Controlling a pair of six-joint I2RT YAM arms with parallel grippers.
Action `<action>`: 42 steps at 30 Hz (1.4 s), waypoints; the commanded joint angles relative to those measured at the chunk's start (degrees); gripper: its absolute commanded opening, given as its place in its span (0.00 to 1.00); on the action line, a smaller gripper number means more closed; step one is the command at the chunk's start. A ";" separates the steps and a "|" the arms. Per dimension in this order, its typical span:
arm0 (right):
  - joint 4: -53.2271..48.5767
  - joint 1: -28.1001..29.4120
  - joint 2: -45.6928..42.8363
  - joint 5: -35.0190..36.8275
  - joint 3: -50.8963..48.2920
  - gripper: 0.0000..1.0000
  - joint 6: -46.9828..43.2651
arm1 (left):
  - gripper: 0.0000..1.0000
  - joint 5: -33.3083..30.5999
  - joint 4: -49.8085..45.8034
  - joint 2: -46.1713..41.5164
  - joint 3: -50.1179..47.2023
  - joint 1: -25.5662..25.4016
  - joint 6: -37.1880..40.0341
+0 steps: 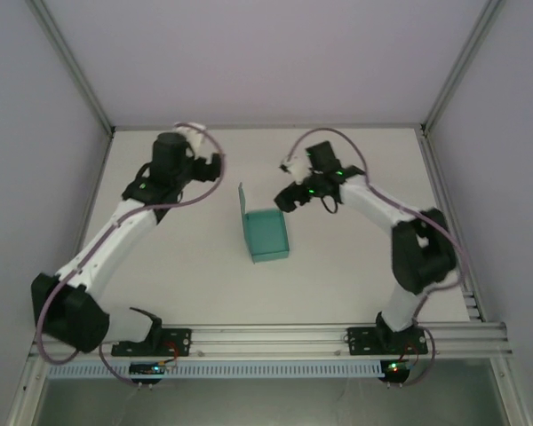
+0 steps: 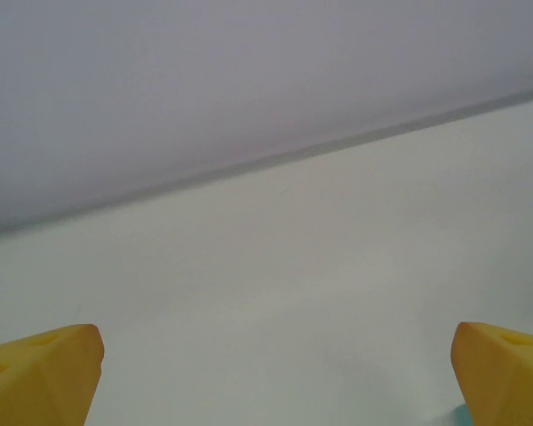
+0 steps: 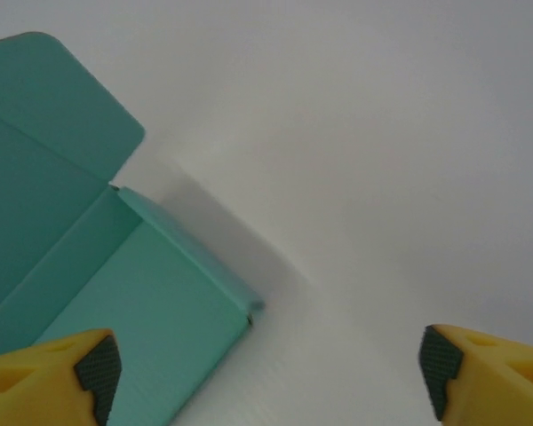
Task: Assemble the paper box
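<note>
Over the middle of the table (image 1: 355,275), the right gripper (image 1: 289,201) hangs with its 2 fingers (image 3: 35,383) spread wide, holding nothing. Just beside it, on its near-left side, lies the paper box (image 1: 268,235), folded into a shallow open tray. In the right wrist view the box sits under the left-hand fingertip. Its long axis runs roughly from the near edge to the far edge, slightly skewed. The lid (image 1: 242,208) stands upright along the box's left side. Inside, the tray shows its own teal floor. The left gripper (image 1: 215,167) is well apart to the far left, fingers (image 2: 40,377) wide open over bare table.
</note>
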 commanded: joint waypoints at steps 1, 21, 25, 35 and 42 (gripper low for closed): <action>-16.13 3.30 9.56 0.30 10.33 0.84 -14.14 | 0.99 -6.19 -1.04 -3.16 -8.94 3.49 -17.26; -9.56 6.61 20.04 13.29 15.99 0.23 0.40 | 0.99 -1.48 -2.72 -0.23 -13.41 9.36 -22.09; -8.05 6.97 16.01 26.82 11.27 0.15 16.06 | 0.99 -0.33 -2.47 0.46 -12.92 9.35 -22.65; -16.30 10.17 9.05 24.56 -2.60 0.18 58.58 | 0.99 3.77 -0.93 2.76 -11.20 9.34 -22.82; -17.36 14.95 6.31 25.51 -3.55 0.29 63.63 | 0.99 9.32 2.01 3.30 -11.96 9.34 -19.98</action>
